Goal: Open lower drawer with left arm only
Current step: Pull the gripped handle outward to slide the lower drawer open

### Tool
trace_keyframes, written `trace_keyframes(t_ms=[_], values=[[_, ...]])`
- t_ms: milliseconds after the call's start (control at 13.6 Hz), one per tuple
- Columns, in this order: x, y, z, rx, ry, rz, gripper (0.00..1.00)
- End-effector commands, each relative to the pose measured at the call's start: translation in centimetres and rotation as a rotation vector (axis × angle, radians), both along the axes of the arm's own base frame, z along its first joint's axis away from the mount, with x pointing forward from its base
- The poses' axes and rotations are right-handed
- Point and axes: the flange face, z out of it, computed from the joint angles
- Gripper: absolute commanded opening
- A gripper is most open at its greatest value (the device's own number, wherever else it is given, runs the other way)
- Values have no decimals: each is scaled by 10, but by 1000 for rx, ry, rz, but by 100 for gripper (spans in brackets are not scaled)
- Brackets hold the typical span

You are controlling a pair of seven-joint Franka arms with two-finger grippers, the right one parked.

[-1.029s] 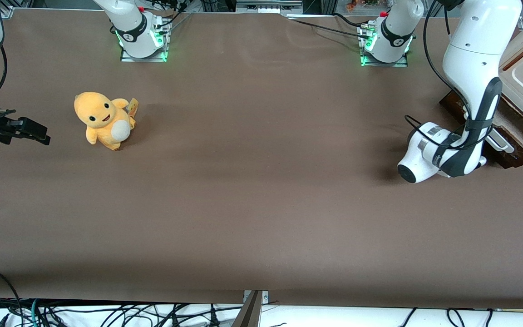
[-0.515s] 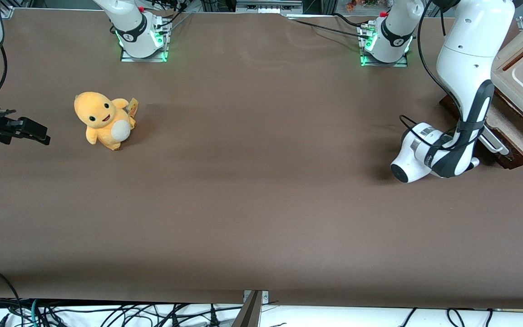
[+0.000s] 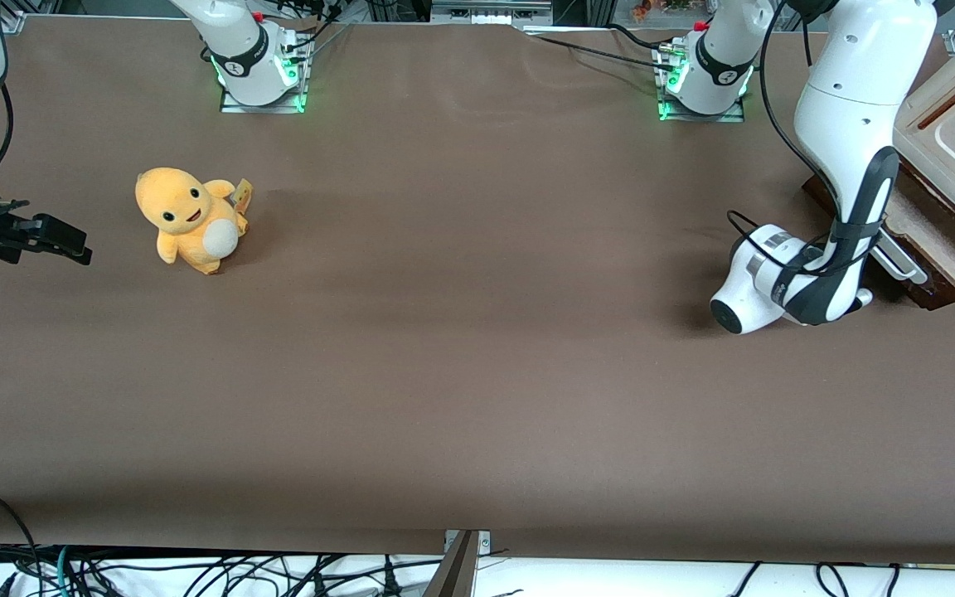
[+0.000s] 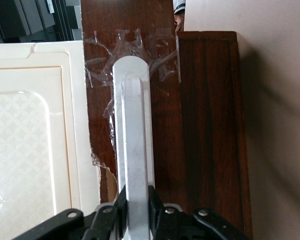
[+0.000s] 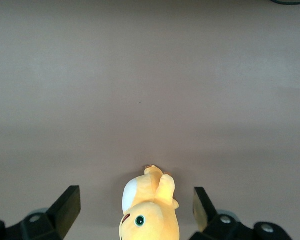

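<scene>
Worktop (image 3: 477,373): brown covering, bare along the edge nearest the front camera.

Left arm (image 3: 846,149): glossy white, reaching down at the working arm's end of the worktop, its wrist low over the surface, a black cable looped around it.

Gripper (image 4: 138,210): clamped narrow on the long white bar handle (image 4: 133,145). In the wrist view one black finger presses each side of the bar. In the front view the gripper is hidden under the wrist.

Lower drawer (image 3: 933,236): at the working arm's end of the worktop, pulled partly out of the cabinet, pale raw-wood inside exposed. Dark brown front (image 4: 200,125) carries the handle; clear tape is stuck on the wood around the bar's rounded end.

Cabinet top (image 3: 954,141): cream, panelled, with a brown slot, above the drawer.

Yellow plush toy (image 3: 187,218): upright, white belly, toward the parked arm's end, well apart from the drawer.

Arm bases: two, lit green, at the farthest edge.
</scene>
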Motion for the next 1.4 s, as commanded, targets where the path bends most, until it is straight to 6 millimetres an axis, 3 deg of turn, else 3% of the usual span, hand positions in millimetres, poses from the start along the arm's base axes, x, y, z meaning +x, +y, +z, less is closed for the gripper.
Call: trace_keyframes(t_ms=[0, 221, 515, 588, 662, 1029, 1324], values=[[7, -9, 7, -7, 23, 4, 0], [7, -9, 7, -6, 22, 4, 5], [6, -6, 6, -8, 26, 10, 61], [6, -6, 6, -8, 26, 10, 87], [6, -6, 6, -8, 26, 11, 100], [7, -18, 15, -24, 15, 18, 100], [21, -58, 61, -141, -33, 41, 100]])
